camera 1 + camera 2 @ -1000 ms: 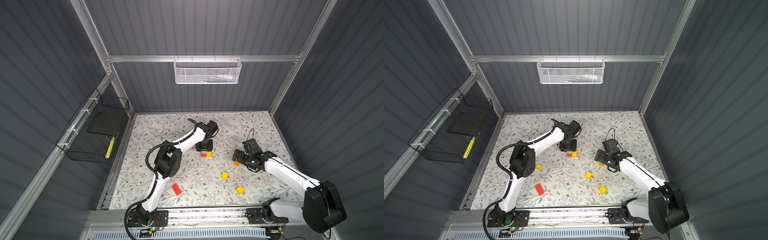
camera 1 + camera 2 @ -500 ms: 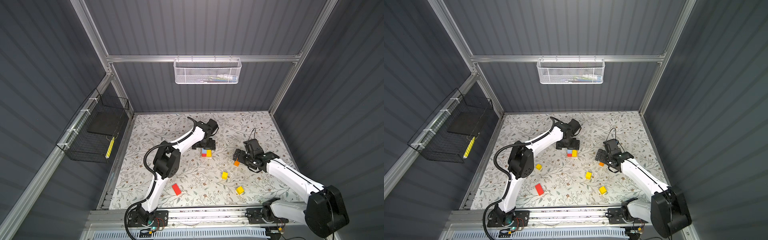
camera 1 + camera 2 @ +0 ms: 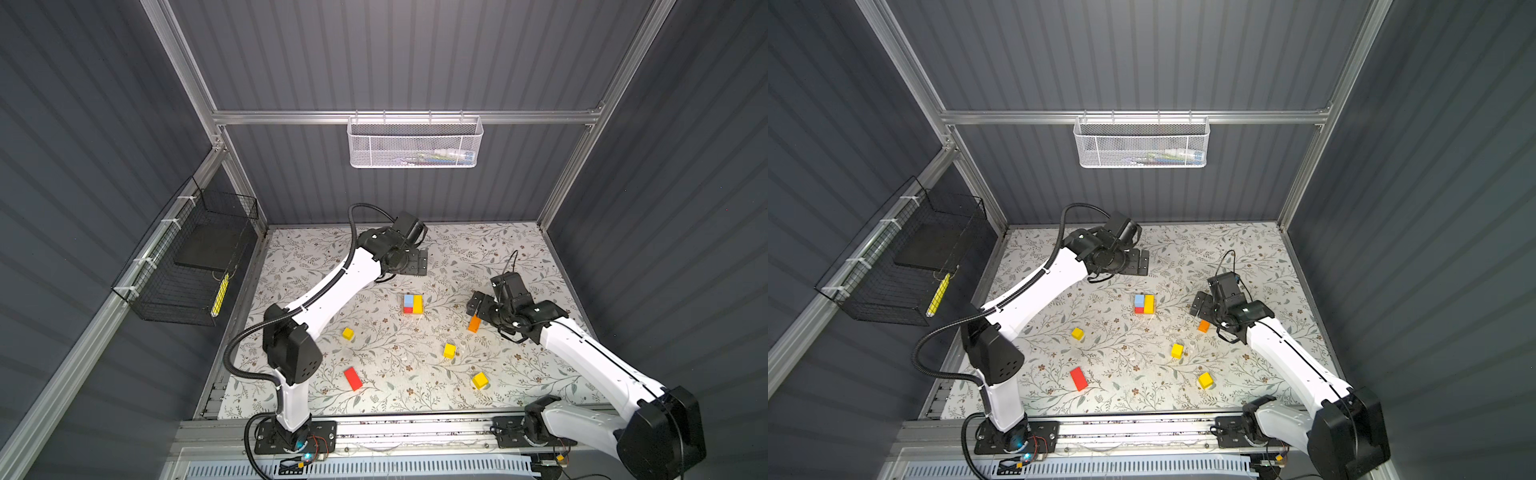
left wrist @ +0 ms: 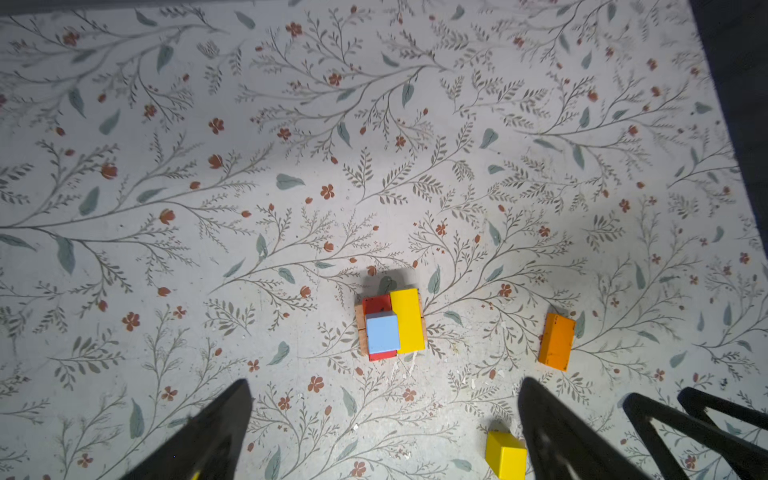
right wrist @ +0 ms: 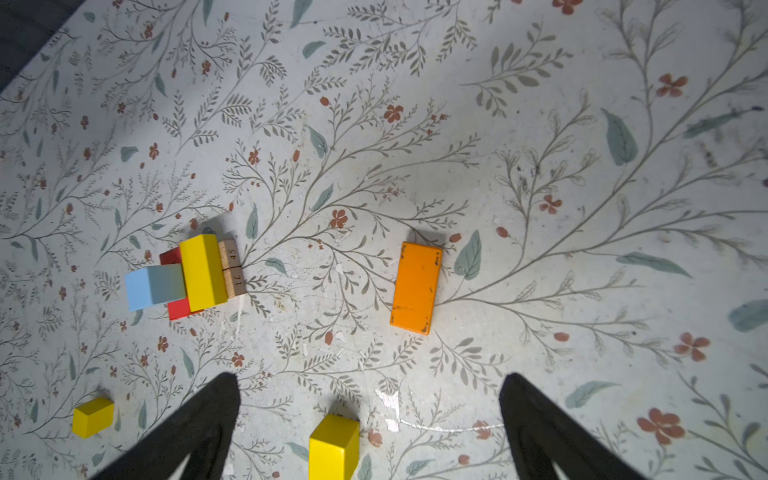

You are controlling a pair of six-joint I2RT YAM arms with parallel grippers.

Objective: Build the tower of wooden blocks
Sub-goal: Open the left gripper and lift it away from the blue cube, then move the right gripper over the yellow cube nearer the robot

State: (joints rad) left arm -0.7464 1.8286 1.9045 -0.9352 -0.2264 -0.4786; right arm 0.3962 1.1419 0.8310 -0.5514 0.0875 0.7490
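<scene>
**Top views.**
- Mat: flat, matt, with a leaf-and-flower print and walls on three sides.
- Tower: a low, square-edged stack at mid-mat, clear all round.
- Left gripper: jaws spread and empty, hanging behind the tower toward the back wall. A second ago it stood right over the stack.
- Right gripper: jaws spread, holding nothing, placed much as before.
- Orange brick: lies flat just beside the right gripper.
- Red brick: lies flat near the front.
- Yellow cubes: three loose ones, well apart, with open mat between them.

**Left wrist.**
- Tower, seen from above: a matt blue cube and a yellow brick sit side by side. Red shows beneath them, and bare tan wood shows at the base edge.
- Left gripper: dark tapered fingers set wide, clear of the stack.
- Orange brick: apart from the tower, its paint chipped at the corners.

**Right wrist.**
- Right gripper: fingers wide apart.
- Orange brick: flat, beyond the fingertips and untouched.
- Yellow cube: lies between the fingers.
- Tower: off to one side, with stamped numbers on its tan wood.
</scene>
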